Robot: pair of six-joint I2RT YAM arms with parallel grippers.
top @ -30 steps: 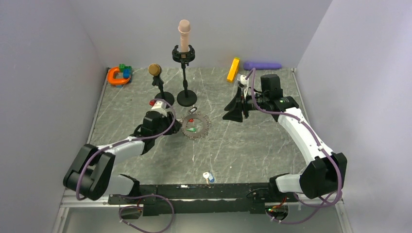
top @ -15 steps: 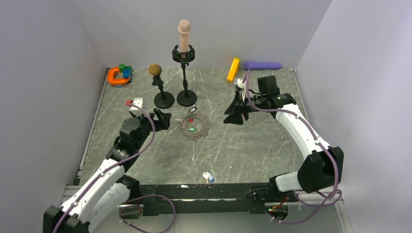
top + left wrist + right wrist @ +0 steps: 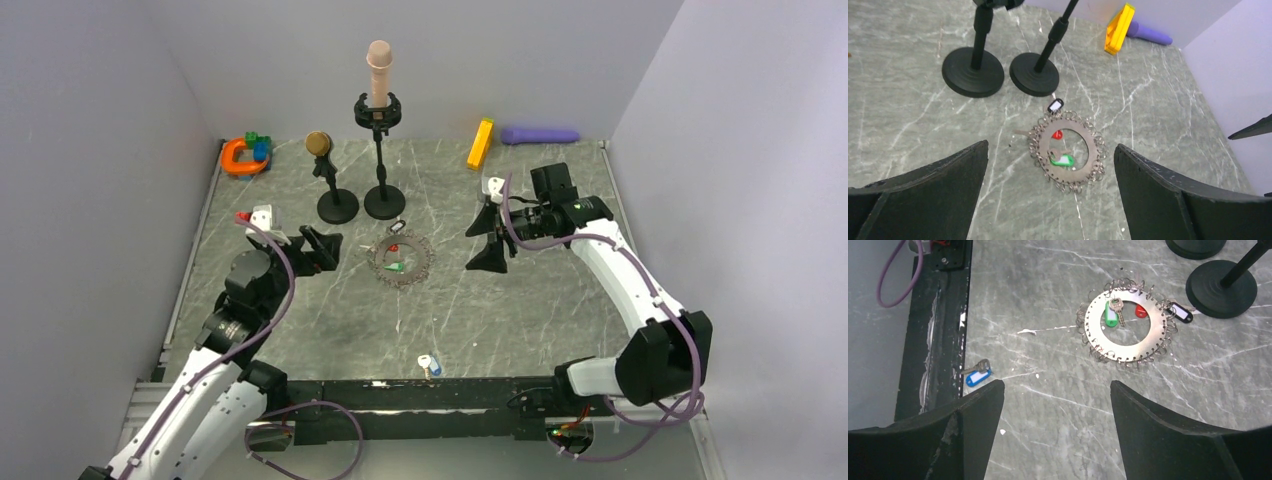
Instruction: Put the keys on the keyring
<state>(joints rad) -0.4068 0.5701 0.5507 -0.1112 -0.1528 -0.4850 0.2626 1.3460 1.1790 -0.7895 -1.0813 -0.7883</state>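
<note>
The left gripper (image 3: 318, 248) is released, its jaws spread wide and empty, hovering above the table (image 3: 520, 310). The right gripper (image 3: 485, 243) is likewise spread and holds nothing. Between them lies the keyring (image 3: 1070, 173), flat on the table, the left gripper at its 9 o'clock and the right at its 3 o'clock. The red key (image 3: 1057, 134) and green key (image 3: 1064, 160) lie inside its hole. Two stand bases (image 3: 973, 72) sit at its 11 to 12 o'clock.

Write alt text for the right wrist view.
A metal keyring lies flat on a grey marbled table, a green key and a red key in its hole. A blue-tagged key lies apart by the table edge; the open right hand frames the bottom.
</note>
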